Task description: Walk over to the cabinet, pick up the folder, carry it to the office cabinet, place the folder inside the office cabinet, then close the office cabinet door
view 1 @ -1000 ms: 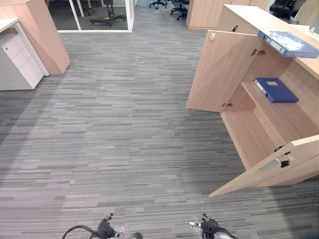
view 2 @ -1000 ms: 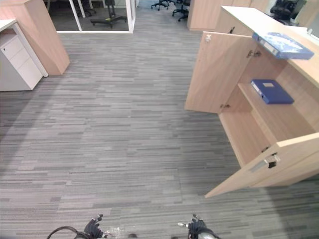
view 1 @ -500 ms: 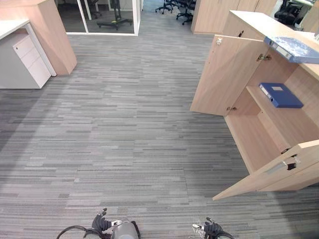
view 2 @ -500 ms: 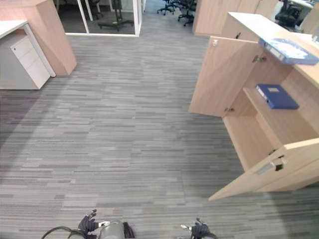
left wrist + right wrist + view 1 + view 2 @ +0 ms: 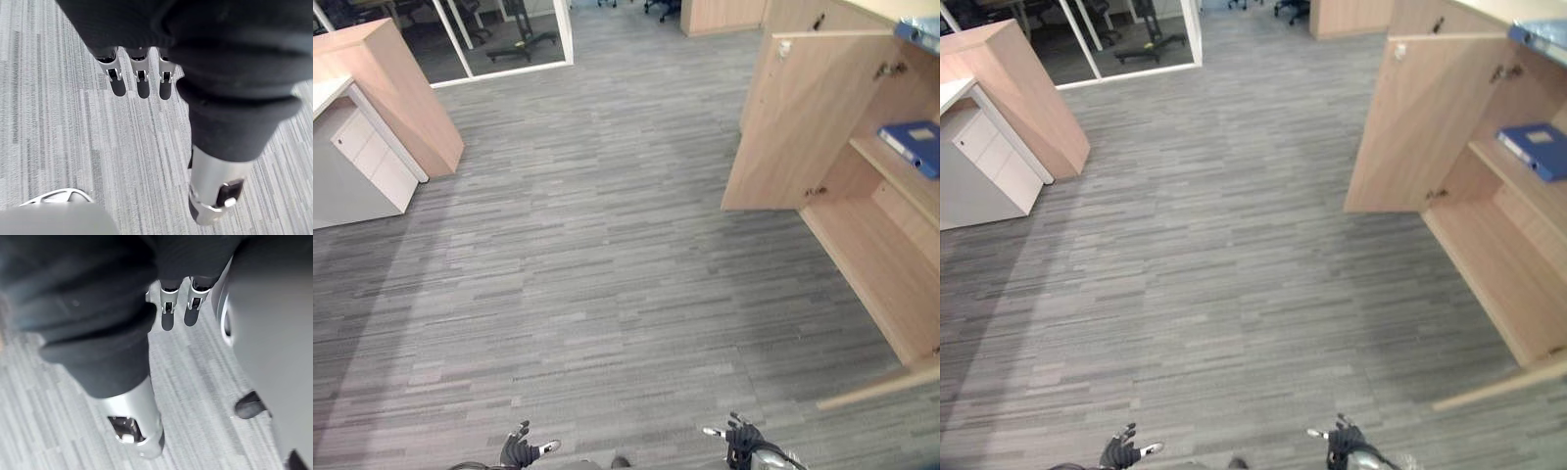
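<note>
**Status.** The left hand (image 5: 521, 451) and the right hand (image 5: 741, 446) hang low over the carpet floor (image 5: 587, 264). Their fingers are straight and relaxed, and each wrist view confirms that they hold nothing. The blue folder (image 5: 913, 145) lies flat on the shelf (image 5: 901, 188) inside the open cabinet (image 5: 871, 259) at the right, well apart from both hands. A second folder (image 5: 1540, 33) lies on the cabinet top at the view's edge.

**Hazards.**
- The near door (image 5: 886, 384) swings out into the likely approach path, so the right arm or a leg may strike it.
- The far door (image 5: 793, 117) narrows the opening on the other side.
- Two folders are within reach of the cabinet, so the wrong one may be taken.
- A flat folder on a shelf gives the fingers little edge, and a push may slide it deeper.

**Change from the earlier frame.** The whole picture has shifted, so the camera has moved, not the objects. The cabinet now sits against the right edge with the near door largely cut off. The white drawer unit (image 5: 362, 171) sits lower at the left. The hands stay low and empty.
</note>
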Available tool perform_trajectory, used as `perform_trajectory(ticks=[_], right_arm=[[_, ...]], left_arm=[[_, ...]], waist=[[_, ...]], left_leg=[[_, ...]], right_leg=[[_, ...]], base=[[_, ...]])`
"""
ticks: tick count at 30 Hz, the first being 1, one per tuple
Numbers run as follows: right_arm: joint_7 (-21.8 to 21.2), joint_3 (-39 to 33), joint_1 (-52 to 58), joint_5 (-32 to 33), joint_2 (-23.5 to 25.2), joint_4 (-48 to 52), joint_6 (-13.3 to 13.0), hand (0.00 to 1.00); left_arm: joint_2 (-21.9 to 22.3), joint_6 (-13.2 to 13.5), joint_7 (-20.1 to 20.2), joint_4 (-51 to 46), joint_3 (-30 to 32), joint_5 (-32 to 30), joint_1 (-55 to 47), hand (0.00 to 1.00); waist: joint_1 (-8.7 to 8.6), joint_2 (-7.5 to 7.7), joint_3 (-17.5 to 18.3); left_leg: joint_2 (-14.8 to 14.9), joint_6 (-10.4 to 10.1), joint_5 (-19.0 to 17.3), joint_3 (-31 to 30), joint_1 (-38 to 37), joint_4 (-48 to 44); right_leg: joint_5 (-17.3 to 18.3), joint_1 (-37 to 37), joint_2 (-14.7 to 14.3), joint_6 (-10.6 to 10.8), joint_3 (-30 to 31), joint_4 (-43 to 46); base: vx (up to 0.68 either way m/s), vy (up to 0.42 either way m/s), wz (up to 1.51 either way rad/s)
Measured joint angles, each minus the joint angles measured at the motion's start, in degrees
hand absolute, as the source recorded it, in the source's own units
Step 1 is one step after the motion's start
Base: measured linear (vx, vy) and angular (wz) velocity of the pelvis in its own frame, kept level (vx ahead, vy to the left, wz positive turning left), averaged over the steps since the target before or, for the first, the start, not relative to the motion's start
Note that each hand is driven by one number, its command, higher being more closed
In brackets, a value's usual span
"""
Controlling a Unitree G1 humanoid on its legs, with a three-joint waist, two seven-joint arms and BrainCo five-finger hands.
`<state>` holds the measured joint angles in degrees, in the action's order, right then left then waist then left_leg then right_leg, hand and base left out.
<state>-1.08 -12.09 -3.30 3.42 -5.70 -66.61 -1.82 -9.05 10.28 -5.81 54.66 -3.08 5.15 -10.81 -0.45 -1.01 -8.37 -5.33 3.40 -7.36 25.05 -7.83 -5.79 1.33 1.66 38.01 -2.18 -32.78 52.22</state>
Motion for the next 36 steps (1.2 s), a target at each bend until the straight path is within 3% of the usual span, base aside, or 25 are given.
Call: perform_trajectory(ticks=[2, 4, 6, 7, 8, 9, 10, 12, 13, 14, 15, 16, 17, 18, 19, 20, 21, 23, 25, 28, 31, 34, 35, 36], right_arm=[[0.01, -0.15, -1.61, 2.03, 0.88, -0.46, -0.01, 0.00], [0.01, -0.33, -2.79, 3.57, 1.35, -0.34, -0.14, 0.00], [0.00, -0.36, -3.97, 4.52, 1.55, 0.04, -0.46, 0.00], [0.00, -0.42, -4.00, 4.59, 1.55, 0.10, -0.56, 0.00], [-0.02, -0.91, -3.50, 4.69, 1.58, -0.01, -0.64, 0.00], [-0.10, -1.97, -3.17, 4.71, 0.89, -0.06, -0.73, 0.00], [-0.12, -2.36, -3.88, 4.69, -0.01, -0.63, -0.45, 0.00], [-0.50, -2.91, -3.69, 4.64, 0.41, -0.91, -0.72, 0.00], [-0.73, -4.35, -3.58, 4.46, 0.64, -1.62, -0.41, 0.00], [-0.78, -4.87, -3.24, 4.46, 0.63, -1.92, -0.14, 0.00], [-0.78, -5.25, -1.78, 4.44, 0.67, -2.72, 0.11, 0.00], [-0.77, -5.21, -0.29, 4.47, 0.69, -2.85, 0.22, 0.00], [-0.75, -5.21, 0.01, 4.47, 0.47, -2.78, 0.24, 0.00], [-0.87, -5.08, 0.76, 4.54, -0.76, -2.65, 0.29, 0.00], [-0.62, -5.08, 1.63, 4.48, -1.45, -3.05, 0.24, 0.00], [-0.45, -5.34, 1.75, 4.42, -1.97, -3.65, 0.35, 0.00], [-0.42, -5.15, 1.76, 4.45, -1.91, -4.54, 0.52, 0.00], [-0.40, -4.33, 1.66, 4.42, -2.03, -5.07, 0.67, 0.00], [-0.40, -4.18, 1.27, 4.43, -1.65, -5.06, 0.65, 0.00], [-0.39, -4.06, 0.64, 4.41, -0.91, -5.02, 0.58, 0.00], [-0.40, -3.18, 0.65, 4.41, 0.19, -4.94, 0.08, 0.00], [-0.39, -2.18, 1.75, 4.42, 0.12, -4.36, -0.12, 0.00], [-0.40, -1.77, 2.30, 4.40, 0.38, -3.75, -0.13, 0.00], [-0.41, -1.77, 2.63, 4.41, 0.47, -3.74, -0.13, 0.00]], left_arm=[[-0.08, 0.01, 0.09, 1.24, -0.37, 0.26, 0.52, 0.00], [-0.15, -0.05, 0.17, 2.20, -0.60, 0.76, 1.17, 0.00], [-0.17, -0.10, 0.20, 2.53, -0.64, 1.09, 1.69, 0.00], [-0.19, -0.11, 0.24, 2.57, -0.62, 1.08, 1.67, 0.00], [-0.45, -0.08, 0.46, 2.70, -0.57, 0.96, 1.64, 0.00], [0.32, -0.32, 0.61, 3.45, -0.41, 0.73, 1.92, 0.00], [1.57, -0.38, 0.90, 3.19, 0.01, 0.20, 1.52, 0.00], [1.95, -0.71, 1.24, 3.25, 1.09, -0.18, 2.02, 0.00], [2.00, -0.86, 1.24, 3.25, 1.85, -0.15, 2.78, 0.00], [2.03, -0.85, 1.24, 3.17, 2.23, -0.14, 3.05, 0.00], [1.88, -0.79, 1.26, 3.00, 2.72, -0.06, 3.29, 0.00], [1.84, -0.83, 1.25, 3.02, 3.34, 0.53, 3.19, 0.00], [1.93, -0.84, 1.23, 2.98, 3.57, 1.13, 3.11, 0.00], [2.52, -0.38, 1.18, 2.22, 4.24, 2.09, 1.93, 0.00], [1.76, -0.28, 0.95, 1.64, 6.05, 2.71, 2.12, 0.00], [2.18, -0.68, 0.95, 1.90, 6.45, 2.96, 2.06, 0.00], [2.75, -0.68, 0.94, 2.00, 7.27, 3.93, 1.18, 0.00], [2.88, -0.70, 0.84, 1.66, 7.36, 4.51, 0.07, 0.00], [3.29, -0.62, 0.70, 1.00, 7.60, 4.72, -0.75, 0.00], [3.67, -0.52, 0.52, 0.53, 7.92, 4.72, -1.06, 0.00], [4.35, 0.18, 0.09, 0.37, 8.85, 4.77, -1.76, 0.00], [4.44, 0.31, -0.10, 0.63, 8.87, 4.90, -1.68, 0.00], [4.25, 0.35, -0.13, 1.04, 8.87, 4.94, -1.62, 0.00], [4.14, 0.34, -0.19, 1.21, 8.87, 4.94, -1.60, 0.00]], waist=[[-0.02, -0.16, -0.08], [-0.02, -0.18, -0.80], [-0.06, -0.18, -2.16], [-0.04, -0.11, -2.21], [-0.05, 0.68, -2.35], [0.33, -0.21, -2.64], [0.60, -2.06, -2.05], [0.02, -2.37, -2.47], [0.00, -1.99, -2.74], [-0.02, -1.91, -2.78], [0.05, -1.56, -2.90], [0.27, -1.43, -2.92], [0.79, -1.74, -2.90], [0.50, -2.56, -2.06], [0.16, -1.95, -2.75], [0.12, -2.60, -2.90], [0.25, -2.20, -2.53], [0.59, -1.85, -2.09], [1.31, -1.79, -2.11], [1.53, -1.71, -2.16], [1.87, -1.71, -2.16], [2.19, -1.73, -2.15], [2.28, -1.39, -1.77], [2.21, -1.30, -1.54]], left_leg=[[1.37, -0.58, -0.34, -0.98, -2.68, -0.01], [1.95, -1.70, -1.01, -0.76, -4.17, 0.14], [2.52, -3.32, -2.00, -0.63, -7.10, 1.35], [2.47, -3.75, -2.26, -0.62, -7.76, 2.09], [1.43, -4.93, -2.99, -0.93, -9.88, 4.10], [1.53, -5.47, -3.66, -1.29, -11.94, 6.05], [3.16, -5.69, -3.54, -0.93, -12.21, 6.63], [4.84, -6.40, -3.81, -0.45, -11.33, 3.98], [7.15, -7.69, -4.85, -0.28, -9.80, -1.76], [8.71, -8.06, -5.36, -0.31, -8.59, -5.92], [11.96, -7.98, -5.49, -0.26, -5.68, -15.94], [16.10, -7.62, -3.96, 0.29, -2.37, -27.53], [17.75, -7.63, -3.28, 0.52, -0.96, -31.60], [23.35, -7.08, -2.87, 3.83, 2.16, -39.55], [28.13, -7.78, -3.32, 6.16, 3.70, -45.84], [29.92, -8.14, -4.07, 6.38, 4.36, -47.05], [30.46, -7.68, -5.26, 6.57, 6.50, -47.43], [28.51, -7.34, -5.66, 6.38, 9.96, -43.67], [24.36, -7.66, -5.46, 3.42, 13.81, -32.36], [19.73, -9.01, -3.96, -3.79, 15.46, -16.85], [17.61, -11.66, 0.87, -15.17, 15.51, -3.67], [17.03, -10.83, 3.67, -19.91, 14.75, -3.37], [16.00, -10.02, 8.36, -21.20, 14.50, -4.18], [15.33, -9.69, 10.78, -21.33, 14.42, -4.43]], right_leg=[[8.21, 3.77, -4.31, 2.74, -6.28, 2.39], [10.54, 6.90, -7.59, 2.21, -9.78, -1.42], [10.62, 10.98, -13.69, 0.72, -13.96, -12.69], [9.68, 11.46, -15.35, -0.03, -14.64, -16.55], [3.81, 11.70, -18.15, -2.00, -14.90, -24.67], [2.90, 11.85, -19.31, -9.05, -14.21, -24.33], [4.67, 12.25, -20.88, -8.34, -14.08, -24.44], [6.89, 11.88, -22.48, -6.78, -14.15, -24.73], [7.88, 10.40, -24.18, -5.81, -14.22, -26.30], [8.12, 9.06, -25.24, -5.40, -14.57, -27.72], [8.08, 5.75, -27.89, -5.18, -14.86, -31.61], [8.61, 2.39, -31.17, -3.69, -15.17, -36.44], [11.23, 1.29, -31.65, 0.53, -16.26, -36.48], [15.12, 1.98, -28.18, -4.65, -14.86, -24.75], [17.82, 0.84, -26.41, -1.79, -11.75, -21.94], [18.04, -1.12, -27.95, -1.52, -12.27, -23.42], [16.99, -3.38, -30.20, -0.71, -11.68, -27.68], [13.46, -5.94, -32.61, -1.01, -10.79, -34.68], [10.21, -8.18, -34.29, -1.24, -8.93, -41.31], [9.20, -9.77, -34.52, -0.37, -5.77, -44.00], [8.73, -11.12, -35.06, 1.23, -0.24, -45.64], [9.13, -13.27, -35.00, 3.97, 3.84, -45.94], [9.45, -13.66, -34.12, 5.48, 5.30, -45.69], [9.62, -13.55, -33.52, 6.32, 6.24, -45.37]], base=[[0.33, 0.016, 0.19], [0.28, -0.070, -0.07], [0.27, -0.144, -0.05], [0.21, -0.156, 0.23], [0.30, -0.178, 0.24], [0.34, -0.169, -0.03], [0.33, -0.158, -0.24], [0.29, -0.240, -0.18], [0.26, -0.302, -0.04], [0.24, -0.335, -0.04], [0.19, -0.343, -0.10], [0.18, -0.329, -0.23], [0.21, -0.250, -0.39], [0.22, -0.086, -0.18], [0.28, -0.026, -0.06], [0.20, 0.013, 0.02], [0.20, -0.080, -0.20], [0.16, -0.129, -0.39], [0.13, -0.062, -0.50], [0.11, 0.057, -0.57], [0.13, 0.149, -0.91], [0.20, 0.231, -0.78], [0.30, 0.347, -0.68], [0.33, 0.375, -0.55]])
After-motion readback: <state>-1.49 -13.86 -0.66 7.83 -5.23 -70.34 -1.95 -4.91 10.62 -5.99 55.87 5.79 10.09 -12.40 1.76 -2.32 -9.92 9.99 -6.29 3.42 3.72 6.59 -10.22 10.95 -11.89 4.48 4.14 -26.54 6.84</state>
